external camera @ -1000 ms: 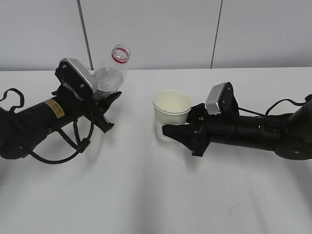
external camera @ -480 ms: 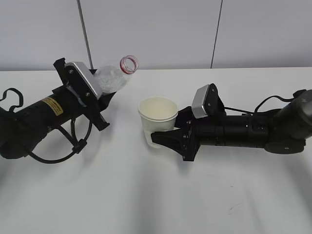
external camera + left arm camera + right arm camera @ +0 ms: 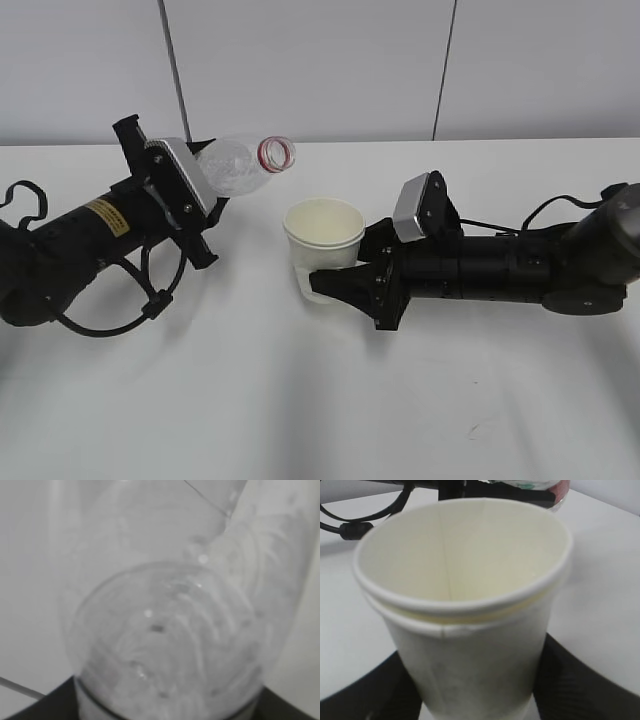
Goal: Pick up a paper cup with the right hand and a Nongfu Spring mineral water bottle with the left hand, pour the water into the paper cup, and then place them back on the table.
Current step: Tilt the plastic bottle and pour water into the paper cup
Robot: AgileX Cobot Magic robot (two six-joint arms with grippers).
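- The paper cup (image 3: 324,238) stands upright near the middle of the table (image 3: 300,420), its mouth open upward; it seems held just off the surface, though that is hard to tell.
- In the right wrist view the paper cup (image 3: 462,605) fills the frame: a rolled rim, a second rim line just below it, a pale yellowish inside with 1 seam, and no liquid visible.
- The right hand (image 3: 345,283) reaches in from the right edge of the table, its jaws partly closed on the cup's lower wall; black pads flank the cup base in the wrist view.
- The Nongfu Spring mineral water bottle (image 3: 240,165) lies tilted nearly level, above and to the left of the cup, toward the far edge; its uncapped, red-ringed mouth points right toward the cup without touching it.
- The left hand (image 3: 205,205) comes from the left edge and clamps the bottle's lower body.
- In the left wrist view the clear ribbed bottle (image 3: 170,645) fills the frame; whether water is inside cannot be told.
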